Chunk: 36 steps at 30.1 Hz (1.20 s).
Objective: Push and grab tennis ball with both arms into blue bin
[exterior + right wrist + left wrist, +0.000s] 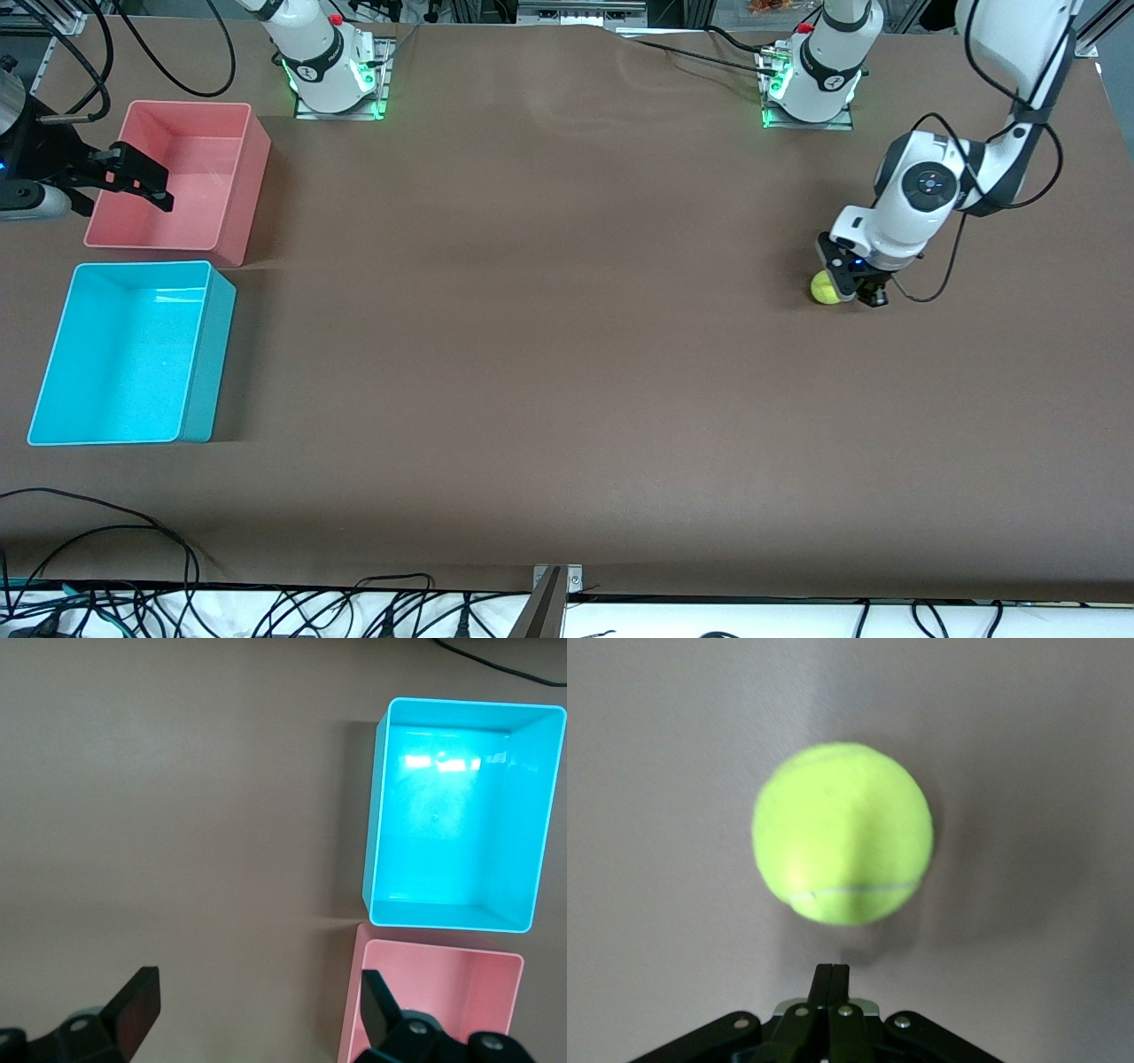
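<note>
The tennis ball (825, 288) lies on the brown table toward the left arm's end. It fills the middle of the left wrist view (842, 833). My left gripper (868, 297) is down at the table right beside the ball, on the side away from the bins. Its fingers are shut and empty (831, 970). The blue bin (208, 363) stands at the right arm's end of the table and is empty; it also shows in the right wrist view (376, 815). My right gripper (146, 182) hangs open and empty over the pink bin's outer edge (257, 1001).
The pink-red bin (252, 177) stands next to the blue bin, farther from the front camera, and shows in the right wrist view (443, 948). A wide stretch of bare brown table lies between the ball and the bins. Cables run along the table's near edge.
</note>
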Motion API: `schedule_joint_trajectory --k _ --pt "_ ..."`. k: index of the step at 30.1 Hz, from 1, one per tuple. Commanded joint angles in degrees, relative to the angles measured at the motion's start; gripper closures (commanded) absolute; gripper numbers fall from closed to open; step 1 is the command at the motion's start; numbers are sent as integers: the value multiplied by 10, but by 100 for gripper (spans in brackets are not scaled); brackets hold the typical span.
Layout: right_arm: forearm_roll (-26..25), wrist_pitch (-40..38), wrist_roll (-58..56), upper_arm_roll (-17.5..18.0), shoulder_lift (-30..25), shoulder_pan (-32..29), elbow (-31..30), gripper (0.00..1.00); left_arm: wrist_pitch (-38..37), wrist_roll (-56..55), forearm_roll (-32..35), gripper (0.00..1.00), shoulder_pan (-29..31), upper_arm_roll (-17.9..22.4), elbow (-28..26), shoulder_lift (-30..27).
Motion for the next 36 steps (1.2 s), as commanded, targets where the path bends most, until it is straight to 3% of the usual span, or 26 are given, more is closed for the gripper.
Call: schedule_joint_trajectory --k 1,5,22,36 --pt "11 -11 1 0 -5 -1 6 0 -5 -74 -61 100 -43 -45 34 19" --pt "10 -11 1 -1 -5 -1 6 0 -29 -137 -84 100 -49 -86 57 25" --pt "11 -14 -2 2 -3 0 5 0 -56 -141 -77 100 -45 -88 70 23" --pt "51 -164 1 20 20 16 -21 0 -56 -141 -76 100 -45 -88 70 23"
